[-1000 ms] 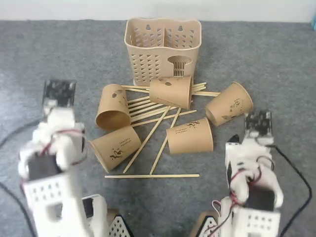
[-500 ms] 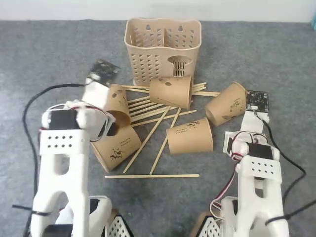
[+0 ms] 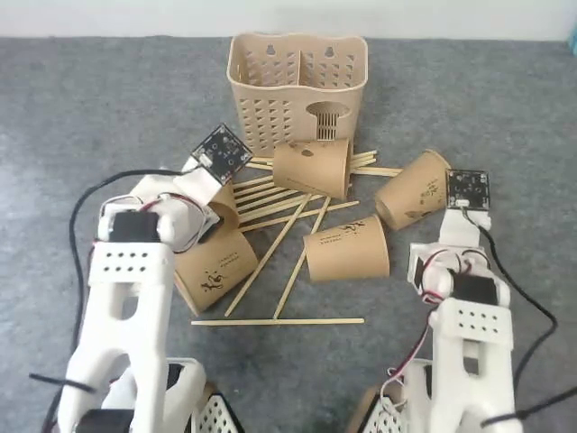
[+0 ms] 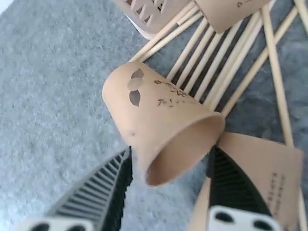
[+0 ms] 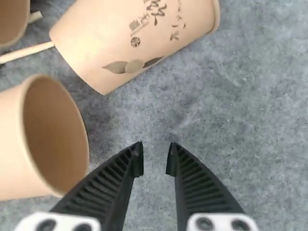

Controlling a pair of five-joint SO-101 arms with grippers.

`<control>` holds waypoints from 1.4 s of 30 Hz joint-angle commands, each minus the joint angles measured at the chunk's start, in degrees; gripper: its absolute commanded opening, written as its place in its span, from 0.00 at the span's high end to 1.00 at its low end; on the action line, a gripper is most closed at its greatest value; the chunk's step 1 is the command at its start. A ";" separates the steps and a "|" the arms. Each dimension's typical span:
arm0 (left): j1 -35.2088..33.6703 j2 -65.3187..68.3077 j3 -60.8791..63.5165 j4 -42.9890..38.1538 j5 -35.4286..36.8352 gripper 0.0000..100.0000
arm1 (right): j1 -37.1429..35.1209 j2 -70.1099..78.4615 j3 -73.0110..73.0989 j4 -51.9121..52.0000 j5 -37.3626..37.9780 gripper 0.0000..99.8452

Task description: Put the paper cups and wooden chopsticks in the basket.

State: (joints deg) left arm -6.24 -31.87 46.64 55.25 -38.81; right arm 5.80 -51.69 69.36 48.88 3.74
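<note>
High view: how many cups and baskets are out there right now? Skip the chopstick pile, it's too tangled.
Cups: 5
Baskets: 1
Total: 6

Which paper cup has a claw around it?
The left-side cup nearer the basket: it alone lies between the left gripper's open fingers.

Five paper cups (image 3: 347, 248) toppled among scattered wooden chopsticks (image 3: 279, 321) (beige basket (image 3: 279, 117) upright behind)
</note>
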 commanded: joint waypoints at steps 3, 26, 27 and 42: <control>0.35 0.53 2.33 -7.56 -0.35 0.76 | 0.22 -7.16 1.76 -0.84 1.14 0.89; 0.26 15.38 -0.13 -19.52 4.13 0.99 | 0.13 -20.44 8.09 -1.01 0.79 0.89; 0.35 14.77 -0.13 -19.52 4.22 0.99 | 0.13 -20.26 8.09 -1.10 0.79 0.89; 1.58 -10.81 -18.51 15.47 21.45 0.99 | 0.13 -20.09 8.09 -1.01 0.79 0.90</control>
State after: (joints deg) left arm -6.24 -38.81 36.44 64.04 -20.53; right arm 5.63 -71.21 78.07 48.88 4.00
